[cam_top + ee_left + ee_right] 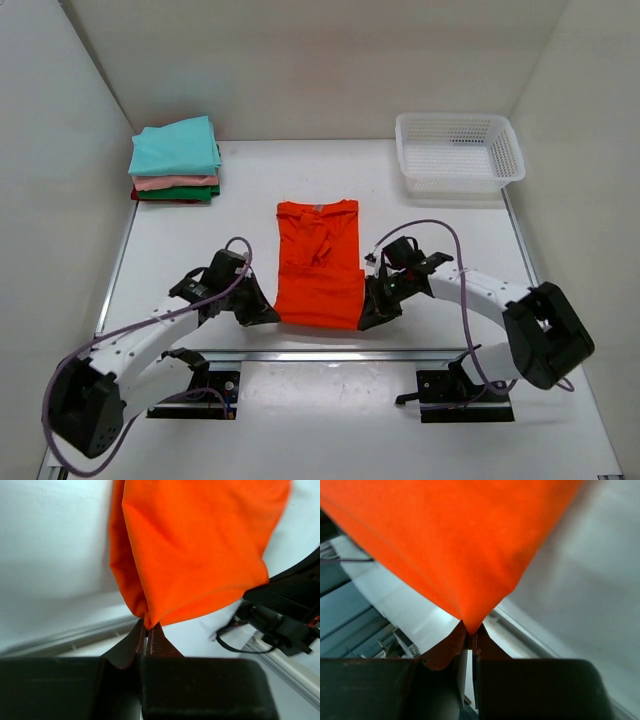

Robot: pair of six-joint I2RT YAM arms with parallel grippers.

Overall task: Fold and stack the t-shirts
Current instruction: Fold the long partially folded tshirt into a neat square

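Orange shirt (pixel 318 265): one, bright orange-red, lying near the middle of the white table (pixel 440 240), between the two arms. It is narrowed to a long panel with the sleeves turned inward; the collar is at the far end and the hem at the near end. Left gripper (pixel 262 312): at the shirt's near left corner. In the left wrist view its fingertips (pixel 141 632) are pressed together on a pinch of orange cloth, with the fabric spreading up and away from the tips. Right gripper (pixel 372 310): at the near right corner. In the right wrist view its jaws are likewise clenched on a point of the hem, with the cloth fanning out above them. Both arms reach inward from their bases at the near edge, and a purple cable (pixel 452 240) loops along each. Folded shirts (pixel 175 165): a stack of four flat rectangles in the far left corner of the table, well apart from the orange shirt. Teal shirt (pixel 177 145) on top, then pink shirt (pixel 175 183), green shirt (pixel 182 194), and dark red shirt (pixel 150 199) at the bottom, only its edge showing. Basket (pixel 458 172): white plastic mesh, in the far right corner, upright, nothing visible inside.
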